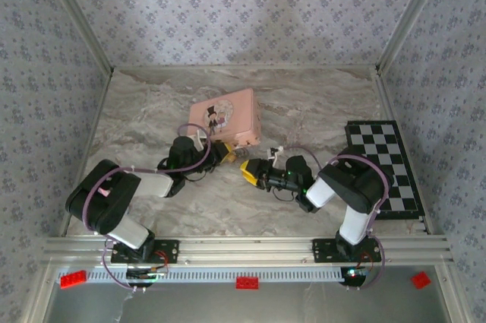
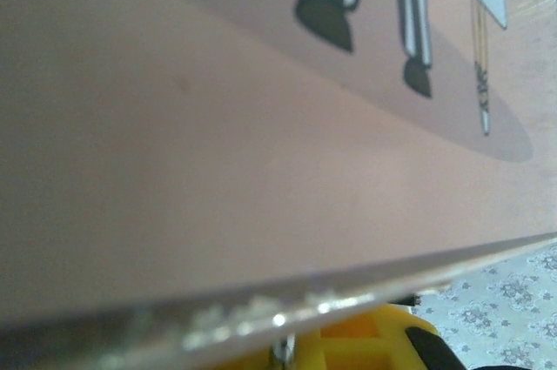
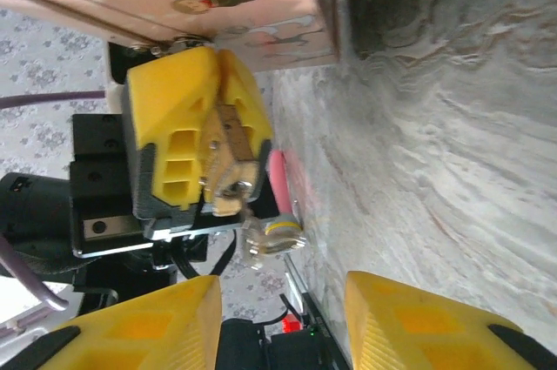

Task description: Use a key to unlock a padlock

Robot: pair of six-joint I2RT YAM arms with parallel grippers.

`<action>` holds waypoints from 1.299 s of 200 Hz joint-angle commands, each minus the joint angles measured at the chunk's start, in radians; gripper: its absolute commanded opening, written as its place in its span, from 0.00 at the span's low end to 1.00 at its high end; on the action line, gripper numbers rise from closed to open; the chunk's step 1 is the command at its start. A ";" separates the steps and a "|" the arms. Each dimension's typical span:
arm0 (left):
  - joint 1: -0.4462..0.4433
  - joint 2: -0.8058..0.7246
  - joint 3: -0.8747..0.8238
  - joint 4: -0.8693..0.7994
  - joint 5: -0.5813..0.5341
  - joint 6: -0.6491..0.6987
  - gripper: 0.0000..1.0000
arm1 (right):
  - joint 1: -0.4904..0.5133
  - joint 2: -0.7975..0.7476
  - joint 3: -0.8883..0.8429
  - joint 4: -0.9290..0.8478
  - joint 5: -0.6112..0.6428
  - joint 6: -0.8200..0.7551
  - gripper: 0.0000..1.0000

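Left end effector clamping tiny brass-gold padlock between yellow fingers, holding it off grey marbled surface, just beside pink rectangular cartoon tin, likely presenting keyhole toward partner. Small silvery piece dangling beneath; thin grey key or not, cannot tell. Right end effector facing padlock, fingers partly open, gripping nothing
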 commanded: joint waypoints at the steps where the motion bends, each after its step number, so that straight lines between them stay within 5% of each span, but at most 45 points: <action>1: -0.004 -0.039 -0.009 0.064 0.026 -0.042 0.00 | 0.010 -0.017 0.040 0.020 0.000 -0.013 0.39; 158: -0.052 -0.080 -0.004 0.039 0.005 -0.043 0.00 | 0.005 0.011 0.052 0.020 0.006 0.020 0.03; 260: -0.185 -0.071 0.083 -0.037 -0.016 -0.006 0.00 | -0.039 0.008 0.068 0.020 -0.005 0.037 0.00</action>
